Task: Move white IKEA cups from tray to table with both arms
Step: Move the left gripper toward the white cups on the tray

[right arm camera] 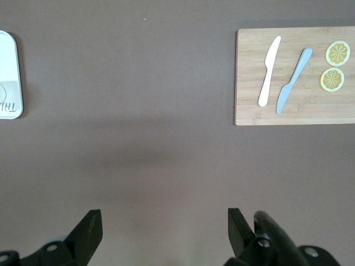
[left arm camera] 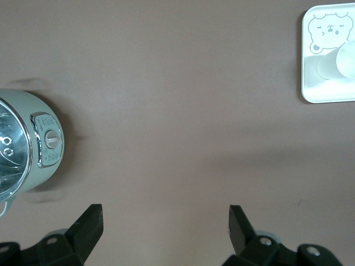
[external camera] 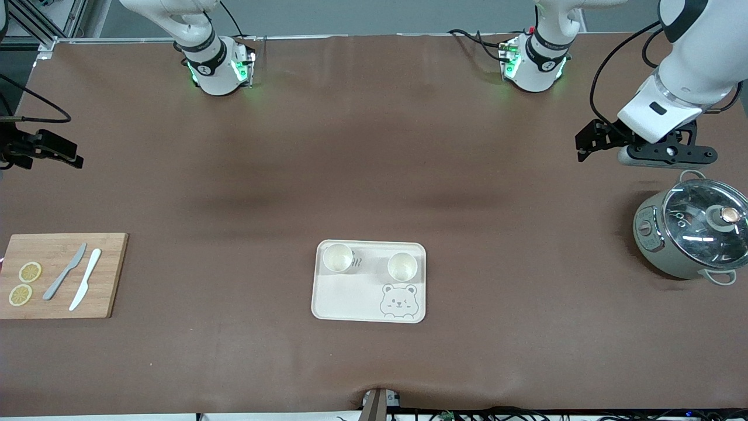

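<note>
From high up across the table we're facing both arm bases, while our two wrist cams look straight down from well above it, each catching an edge of the bear tray (external camera: 370, 304) mid-table.

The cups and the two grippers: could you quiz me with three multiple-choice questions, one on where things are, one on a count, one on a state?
1. Where do the white cups stand?
A. on the cutting board
B. on the bear tray
C. in the pot

2. How many lemon slices lie on the cutting board?
A. two
B. four
C. none

3. How is the left gripper?
A. shut on a cup
B. shut on a knife
C. open, holding nothing

Answers:
1 B, both stand on the bear tray.
2 A, slices on the cutting board.
3 C, left gripper fingers apart over bare table beside the pot.
</note>
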